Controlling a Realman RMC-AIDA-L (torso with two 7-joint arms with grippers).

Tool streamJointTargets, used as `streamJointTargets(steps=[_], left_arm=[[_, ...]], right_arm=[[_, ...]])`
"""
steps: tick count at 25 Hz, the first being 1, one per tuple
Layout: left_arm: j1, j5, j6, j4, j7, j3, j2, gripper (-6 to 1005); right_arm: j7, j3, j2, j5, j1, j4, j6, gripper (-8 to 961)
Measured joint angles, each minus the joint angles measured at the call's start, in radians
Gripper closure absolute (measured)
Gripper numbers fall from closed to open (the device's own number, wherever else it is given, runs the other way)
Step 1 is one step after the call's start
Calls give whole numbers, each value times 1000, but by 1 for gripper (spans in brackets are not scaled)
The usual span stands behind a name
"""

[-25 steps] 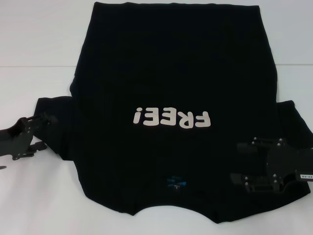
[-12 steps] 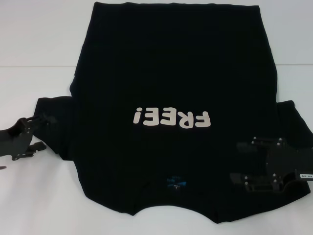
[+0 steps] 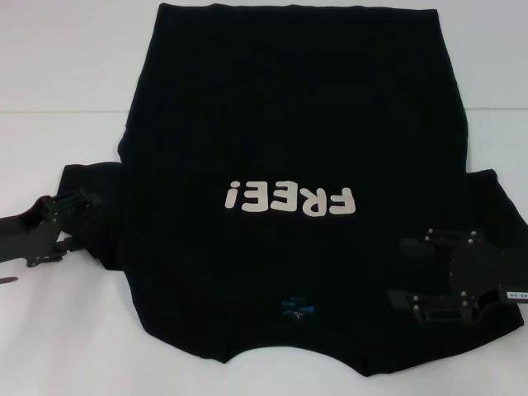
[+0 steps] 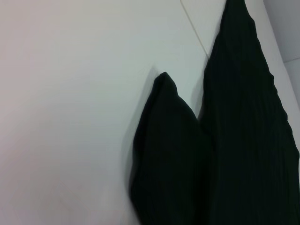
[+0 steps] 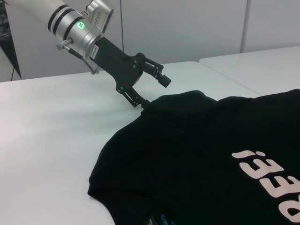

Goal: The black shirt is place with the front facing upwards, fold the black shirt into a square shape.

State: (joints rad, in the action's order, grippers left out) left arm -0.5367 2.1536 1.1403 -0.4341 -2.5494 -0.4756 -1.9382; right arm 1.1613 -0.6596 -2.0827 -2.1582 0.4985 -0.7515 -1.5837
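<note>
Colours as I see them from the console.
The black shirt [image 3: 289, 124] is plain black with a faint ribbed look; cream block letters "FREE!" [image 3: 290, 199] across it, small blue neck label [image 3: 295, 308]. Table [image 3: 58, 74] white. Left gripper [image 5: 152, 89] black on a silver wrist with a green dot; right gripper [image 3: 410, 272] black.

Silver left arm [image 5: 77, 26] – green round mark; matte black left claw [image 5: 152, 91].

A white table [image 3: 66, 330] with a seam line [image 3: 58, 110].
</note>
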Motion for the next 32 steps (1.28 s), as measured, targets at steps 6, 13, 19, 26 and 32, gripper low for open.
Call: streamJointTargets(steps=[6, 13, 19, 26, 32], left_arm=[[-4, 0, -19, 0, 13, 0, -4, 88], [-21, 0, -51, -2, 37, -14, -13, 90], [-32, 1, -83, -33, 55, -117, -17, 212], [-27, -2, -115, -50, 71, -121, -29, 578], [-25, -5, -115, -51, 83, -118, -29, 887]], right_arm=[[0, 0, 0, 0, 0, 0, -1, 128], [0, 0, -2, 0, 0, 0, -3, 129], [0, 0, -2, 0, 0, 0, -3, 129], [0, 0, -2, 0, -2, 0, -3, 129], [0, 0, -2, 0, -3, 0, -2, 129]])
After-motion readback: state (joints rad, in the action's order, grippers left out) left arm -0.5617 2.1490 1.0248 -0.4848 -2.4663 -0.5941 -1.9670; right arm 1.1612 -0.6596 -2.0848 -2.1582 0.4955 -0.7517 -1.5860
